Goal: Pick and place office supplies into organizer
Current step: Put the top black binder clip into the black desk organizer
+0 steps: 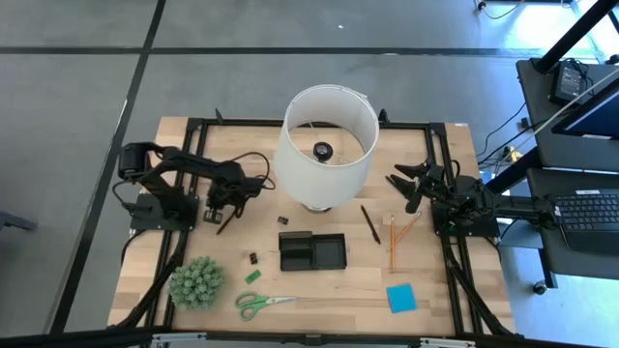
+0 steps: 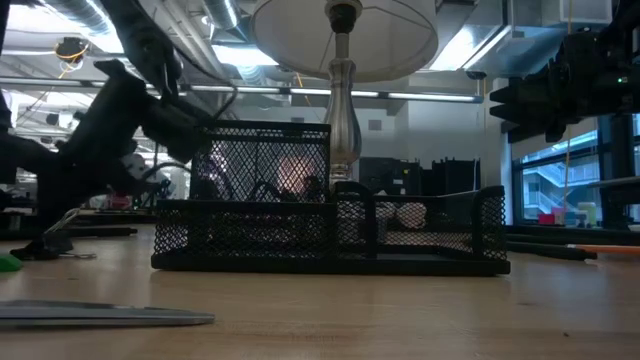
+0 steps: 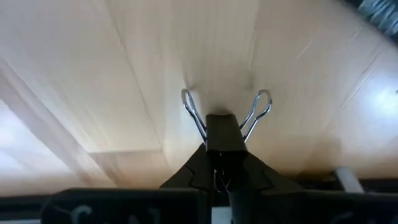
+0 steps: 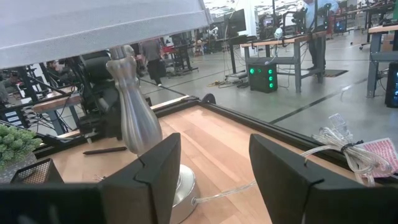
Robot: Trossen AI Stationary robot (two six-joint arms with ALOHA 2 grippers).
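My left gripper (image 1: 217, 217) is at the table's left, slanting down, shut on a black binder clip (image 3: 224, 132) with silver wire loops. The black mesh organizer (image 1: 311, 251) stands at the middle of the table. Green-handled scissors (image 1: 263, 304), a green eraser (image 1: 252, 276), a small dark clip (image 1: 254, 258), a dark pen (image 1: 370, 223), an orange pencil (image 1: 393, 242) and a blue sticky-note pad (image 1: 401, 297) lie flat on the wood. My right gripper (image 4: 214, 155) waits open at the right edge, level, touching nothing. My left gripper pinches the clip's black body (image 3: 224, 146) between its two fingers (image 3: 205, 171), coming at it from above at a slant. The two wire loops (image 3: 194, 111) point away from the fingers toward the tabletop. Whether the loops touch the wood I cannot tell.
A tall lamp with a big white shade (image 1: 329, 145) stands just behind the organizer. A spiky green plant ball (image 1: 196, 281) sits near the front left. Another small dark clip (image 1: 283, 221) lies left of the lamp's foot. Black frame rails run along the table's sides.
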